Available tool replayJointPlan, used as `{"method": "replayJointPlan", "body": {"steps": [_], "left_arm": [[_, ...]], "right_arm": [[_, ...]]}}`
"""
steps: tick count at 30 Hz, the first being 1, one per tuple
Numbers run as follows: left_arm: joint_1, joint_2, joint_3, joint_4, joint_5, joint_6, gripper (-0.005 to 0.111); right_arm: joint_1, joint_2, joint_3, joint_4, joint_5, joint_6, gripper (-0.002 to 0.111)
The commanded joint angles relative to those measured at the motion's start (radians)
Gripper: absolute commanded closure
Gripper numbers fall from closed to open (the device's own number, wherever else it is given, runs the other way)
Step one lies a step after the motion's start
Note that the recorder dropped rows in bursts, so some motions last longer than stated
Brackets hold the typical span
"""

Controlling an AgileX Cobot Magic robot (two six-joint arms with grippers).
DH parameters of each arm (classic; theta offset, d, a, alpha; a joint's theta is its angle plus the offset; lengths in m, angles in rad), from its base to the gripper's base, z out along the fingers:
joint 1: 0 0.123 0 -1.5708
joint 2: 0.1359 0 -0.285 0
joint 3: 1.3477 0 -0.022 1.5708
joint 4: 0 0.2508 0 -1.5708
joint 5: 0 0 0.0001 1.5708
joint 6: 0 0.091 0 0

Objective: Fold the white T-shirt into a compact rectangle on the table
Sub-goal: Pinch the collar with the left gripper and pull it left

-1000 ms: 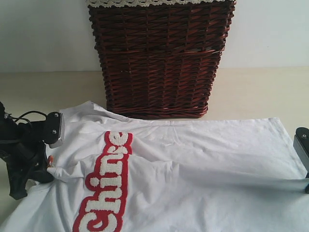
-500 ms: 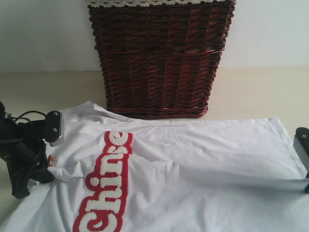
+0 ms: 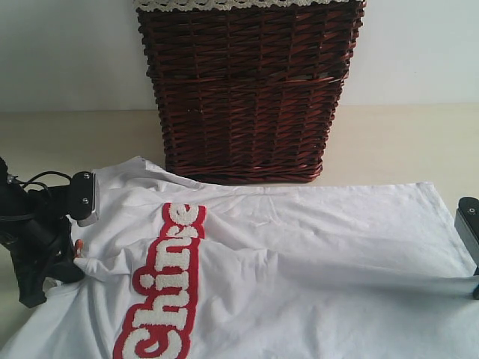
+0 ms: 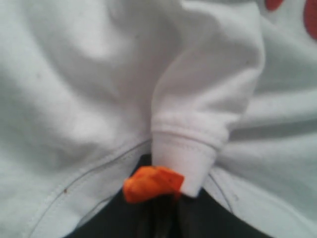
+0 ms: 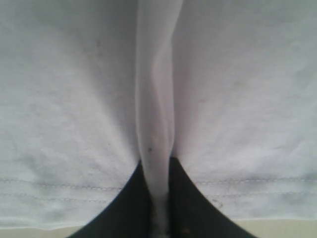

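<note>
Near the table's (image 3: pixel 397 142) left edge, the left gripper (image 4: pixel 161 210) is clamped tight on the T-shirt's (image 3: pixel 299 254) ribbed collar (image 4: pixel 185 158). The bunched collar stands up between its dark fingers, with the orange tag (image 4: pixel 151 183) crumpled right beside the pinch. The shirt lies spread front-up across the near part of the table, from one gripper to the other, and runs out of the exterior view at the bottom. Its red-outlined lettering (image 3: pixel 168 284) runs from the chest toward the near edge, left of centre. Behind it, at the middle of the far side, stands a dark wicker basket (image 3: pixel 247 90) with a lace-trimmed liner (image 3: pixel 239 4); the shirt's far edge reaches just to its base. Near the right edge, the right gripper (image 5: pixel 159 218) is closed on a narrow fold of the hem, pulling a taut ridge of cloth.
</note>
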Motion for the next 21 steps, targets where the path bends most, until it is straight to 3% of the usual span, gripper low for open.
{"method": "replayJointPlan", "body": {"steps": [1, 17, 21], "left_arm": [[-0.010, 0.091, 0.045, 0.031, -0.080, -0.028, 0.107], [-0.010, 0.091, 0.045, 0.027, -0.082, -0.033, 0.107], [-0.010, 0.081, 0.045, 0.037, -0.141, -0.104, 0.107]], "right_arm": [[-0.003, 0.046, 0.022, -0.054, -0.060, -0.001, 0.108], [-0.003, 0.046, 0.022, -0.049, -0.060, -0.001, 0.108], [-0.003, 0.039, 0.022, -0.049, -0.060, 0.044, 0.108]]}}
